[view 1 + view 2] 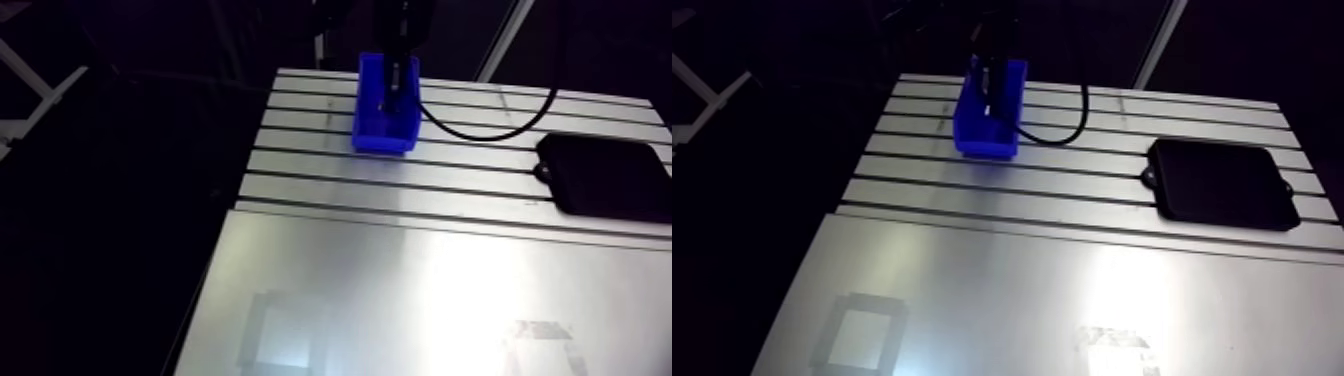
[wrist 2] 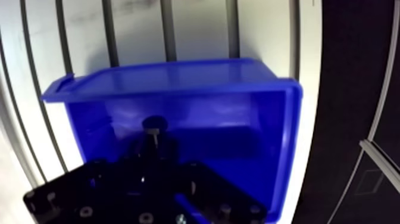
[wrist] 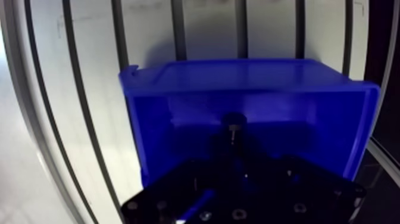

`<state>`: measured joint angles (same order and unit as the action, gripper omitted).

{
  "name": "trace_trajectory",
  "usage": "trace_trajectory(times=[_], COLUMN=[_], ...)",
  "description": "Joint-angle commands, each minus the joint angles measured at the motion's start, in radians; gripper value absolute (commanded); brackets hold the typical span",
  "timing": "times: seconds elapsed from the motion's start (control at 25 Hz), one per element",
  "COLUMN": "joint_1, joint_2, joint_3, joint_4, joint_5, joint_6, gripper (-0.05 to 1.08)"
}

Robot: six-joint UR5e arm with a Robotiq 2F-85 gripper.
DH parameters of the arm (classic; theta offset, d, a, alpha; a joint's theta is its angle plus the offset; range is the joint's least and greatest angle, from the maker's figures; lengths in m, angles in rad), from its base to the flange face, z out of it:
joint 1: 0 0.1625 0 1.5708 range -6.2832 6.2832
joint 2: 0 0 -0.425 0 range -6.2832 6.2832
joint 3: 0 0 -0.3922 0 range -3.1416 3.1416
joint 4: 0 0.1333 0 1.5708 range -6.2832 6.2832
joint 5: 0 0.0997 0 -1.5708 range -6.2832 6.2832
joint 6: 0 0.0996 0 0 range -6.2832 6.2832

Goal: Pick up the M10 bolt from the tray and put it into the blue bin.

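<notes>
The blue bin [image 3: 250, 89] stands on the slotted table, directly under my gripper [image 3: 234, 145]. In the wrist view the dark fingers reach down inside the bin and meet on a small dark bolt [image 3: 234, 126], whose head sticks out beyond the fingertips. In the arm view the gripper [image 1: 992, 95] hangs inside the bin [image 1: 990, 130] at the table's far left. The black tray [image 1: 1222, 185] lies to the right, well apart from the bin, and nothing can be made out in it.
A black cable [image 1: 1057, 135] loops over the table [image 1: 972, 200] just right of the bin. A smooth metal plate [image 1: 1022, 300] covers the near part of the table. The table's far edge runs close beside the bin.
</notes>
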<state>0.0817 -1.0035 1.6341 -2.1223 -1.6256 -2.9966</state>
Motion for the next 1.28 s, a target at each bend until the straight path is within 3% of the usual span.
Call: trace_trajectory(times=[0.04, 0.24, 0.32, 0.36, 0.52, 0.68, 0.8, 1.0, 1.28], joint_1=[0.0, 0.0, -0.002, -0.002, -0.002, 0.0, 0.004, 0.024, 0.038], joint_2=[0.006, 0.007, 0.007, 0.007, 0.007, 0.003, -0.014, -0.06, -0.132], joint_3=[0.0, 0.002, 0.002, 0.002, 0.005, 0.003, -0.004, -0.032, -0.124], joint_4=[-0.003, -0.022, -0.022, -0.022, -0.022, -0.022, -0.014, 0.012, 0.176], joint_5=[-0.001, -0.003, -0.003, -0.003, -0.003, -0.001, 0.013, 0.01, 0.002], joint_6=[0.0, 0.0, 0.0, 0.0, 0.001, 0.02, 0.021, 0.046, 0.06], gripper=[1.01, 0.97, 0.88, 0.82, 0.39, 0.17, 0.02, 0.01, 0.01])
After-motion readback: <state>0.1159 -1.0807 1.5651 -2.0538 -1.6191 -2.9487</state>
